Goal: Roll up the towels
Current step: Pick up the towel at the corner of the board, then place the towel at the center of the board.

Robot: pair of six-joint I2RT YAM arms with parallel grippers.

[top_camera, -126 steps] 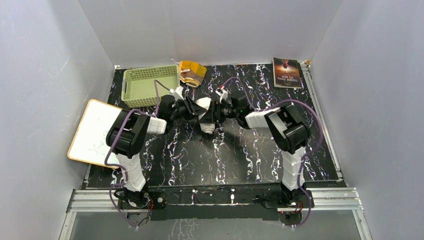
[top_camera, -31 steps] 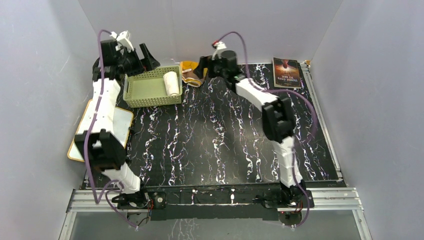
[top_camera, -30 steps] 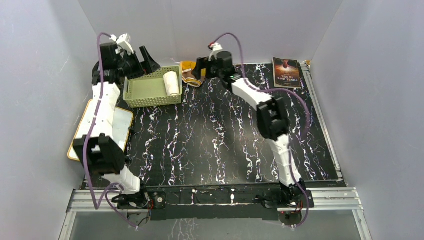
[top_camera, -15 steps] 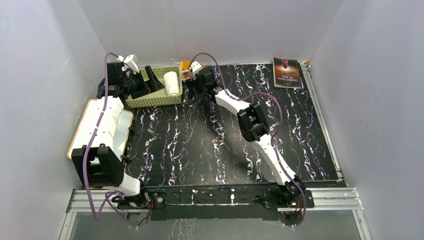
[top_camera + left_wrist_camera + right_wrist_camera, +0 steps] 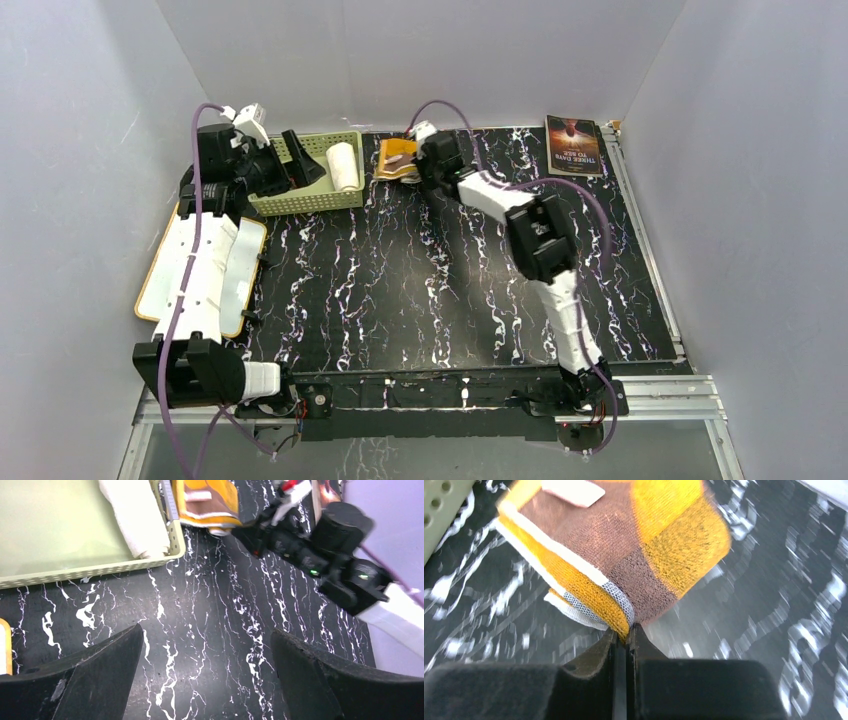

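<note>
Left gripper: the left gripper (image 5: 206, 631) is hanging at the far left of the table (image 5: 420, 290), just near of the basket (image 5: 90, 570). Its jaws are standing wide apart and holding nothing.
Right gripper: the right gripper (image 5: 625, 635) is reaching to the far middle of the table, with its fingers pressed together. They are pinching the near folded edge of the brown towel (image 5: 624, 545).
Brown towel: it is lying as a folded bundle just right of the basket's right wall, brown with orange-yellow patches and a white border. The right wrist view is showing it blurred, so I cannot tell whether it is resting flat or being lifted.
White towel: the white towel (image 5: 343, 165) is lying rolled as a short cylinder inside the green basket, against its right wall.
Basket: it is sitting at the far left of the table.
Board: a white board (image 5: 155, 290) with a tan edge is lying at the left edge, partly under the left arm.
Book: a dark-covered book (image 5: 574, 146) is lying in the far right corner, well apart from both grippers.
</note>
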